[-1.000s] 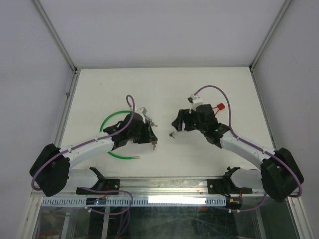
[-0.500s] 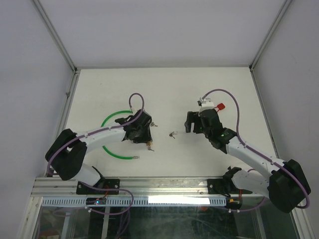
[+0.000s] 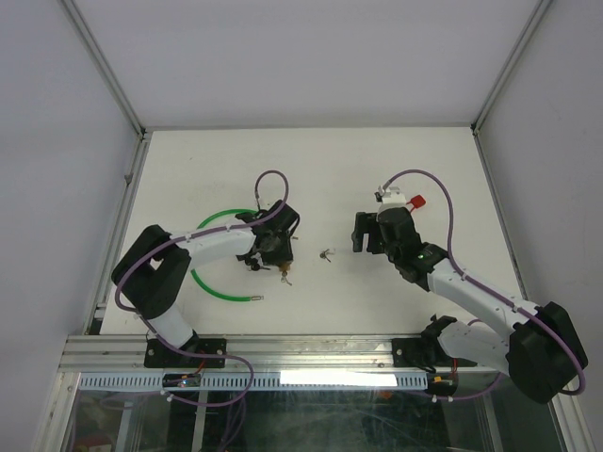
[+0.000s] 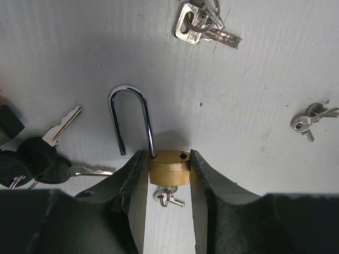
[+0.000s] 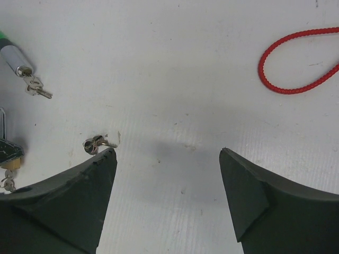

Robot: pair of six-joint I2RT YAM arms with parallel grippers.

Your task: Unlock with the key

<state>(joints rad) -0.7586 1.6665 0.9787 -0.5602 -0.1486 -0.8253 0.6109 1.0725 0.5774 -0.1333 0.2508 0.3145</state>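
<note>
Several loose key bunches [image 4: 204, 24] lie around the open padlock [image 4: 168, 168].

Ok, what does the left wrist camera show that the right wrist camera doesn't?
Only the left wrist: the brass padlock whole, shackle open, clamped between the jaws, plus black-headed keys and a silver key bunch. Only the right wrist: a red cord loop and a silver cylinder with keys, past wide-open jaws. Both: the white table, a sliver of the padlock, and probably the same small loose keys.

padlock [image 4: 168, 168] in left hand [image 4: 167, 154], loose keys [image 4: 307, 119] to its right
</note>
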